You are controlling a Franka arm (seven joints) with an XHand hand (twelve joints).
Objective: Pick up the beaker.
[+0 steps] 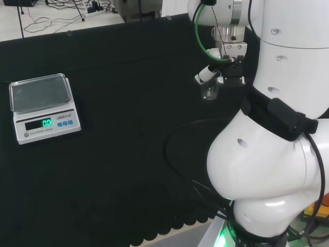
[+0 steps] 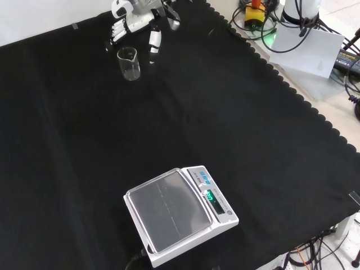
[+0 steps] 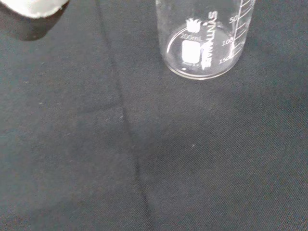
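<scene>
My hand (image 2: 138,22) hangs released, fingers relaxed, just behind the beaker (image 2: 129,63), which stands upright at the far left of the table (image 2: 236,124) in the front view. Closing off-centre, a finger could tip the light glass over.

Beaker (image 2: 129,63): clear, glossy glass with white printed markings, smooth-walled. Cloth (image 2: 236,129): matt black woven fabric, finely textured and creased, with a scalloped edge. Scale (image 2: 179,214): smooth white plastic housing and a dull grey, brushed-looking weighing pan. Hand (image 2: 130,22): black and white plastic, lightly glossy.
</scene>
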